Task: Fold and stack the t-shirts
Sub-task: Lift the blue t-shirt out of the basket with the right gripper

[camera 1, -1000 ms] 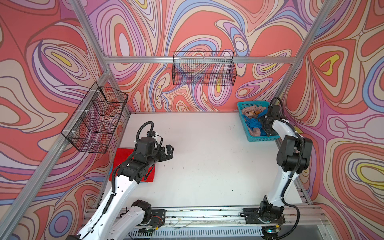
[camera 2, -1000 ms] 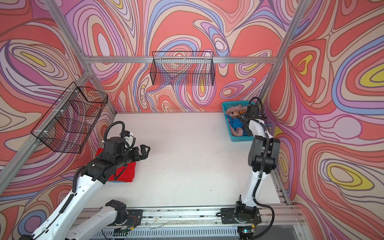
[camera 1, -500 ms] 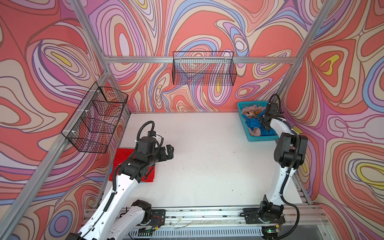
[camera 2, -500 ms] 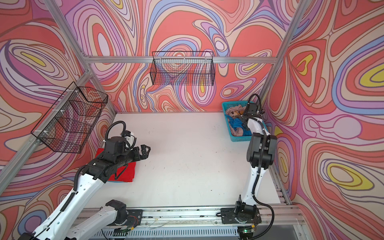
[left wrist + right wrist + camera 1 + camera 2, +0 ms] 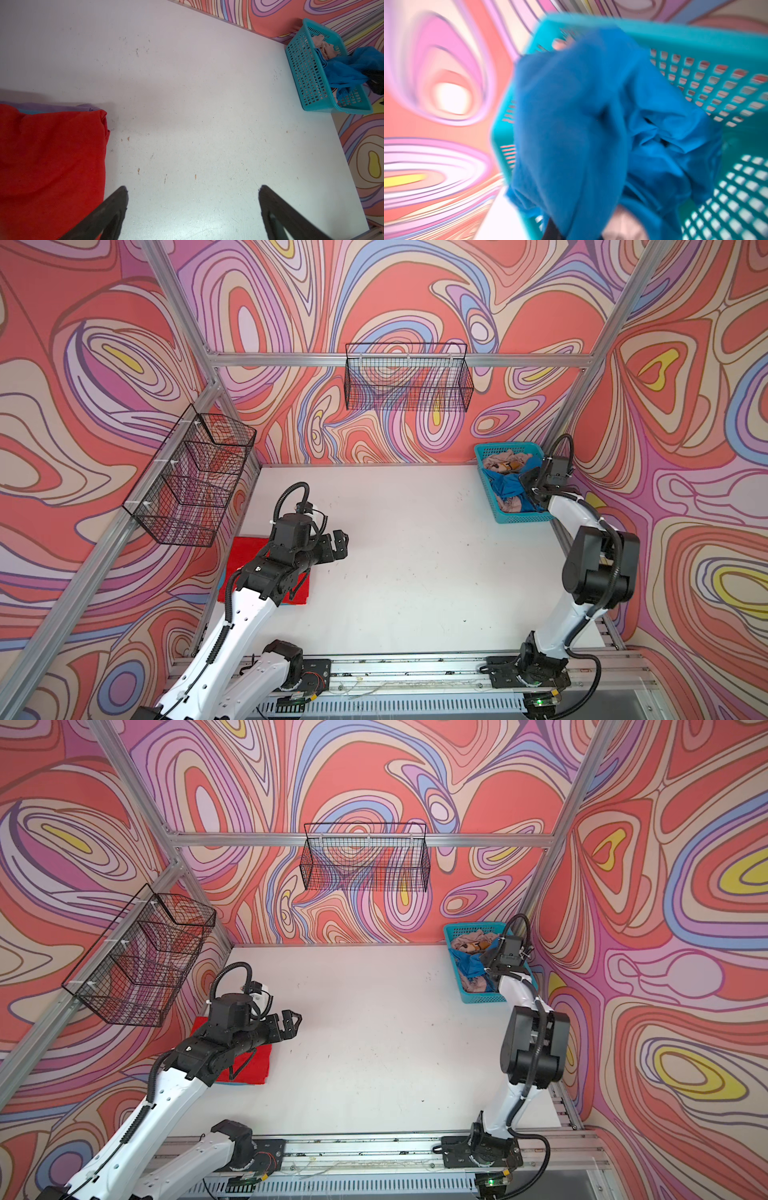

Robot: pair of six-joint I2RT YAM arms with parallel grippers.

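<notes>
Right gripper (image 5: 527, 486) over the turquoise basket (image 5: 488, 489), jaws pinched shut on the blue t-shirt (image 5: 342, 72), which hangs bunched above the rim. Beige-pink t-shirt (image 5: 505, 459) lies inside, at the basket's wall end. Left gripper (image 5: 192, 189) spread wide, empty, well apart from the basket, just beside the folded red t-shirt (image 5: 52, 155).
</notes>
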